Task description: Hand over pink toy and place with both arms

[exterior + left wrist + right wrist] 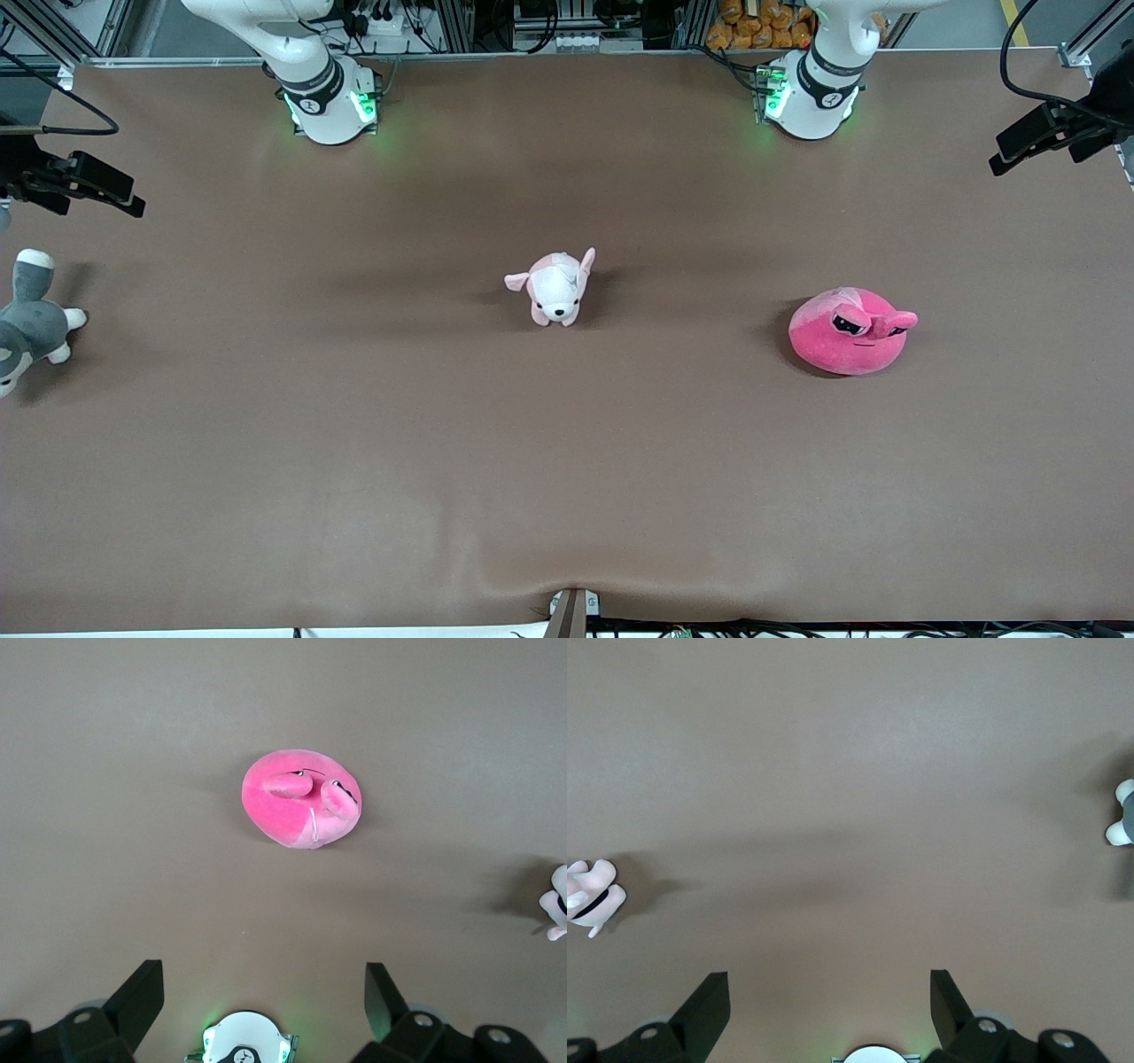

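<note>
The pink toy [850, 332] is a big round hot-pink plush with half-lidded black eyes. It lies on the brown table toward the left arm's end. In the left wrist view it [297, 806] lies on the table well below the camera. My left gripper [263, 979] is open and empty, high over the table above its own base [811, 89]. My right gripper [827, 988] is open and empty, high over bare table above its base [323, 89]. Both grippers show in the front view.
A small pale pink-and-white puppy plush [556, 288] stands mid-table; it shows at the edge of both wrist views [558, 904] [589, 895]. A grey-and-white plush [31, 323] lies at the table's edge at the right arm's end. My black grippers hang at both ends.
</note>
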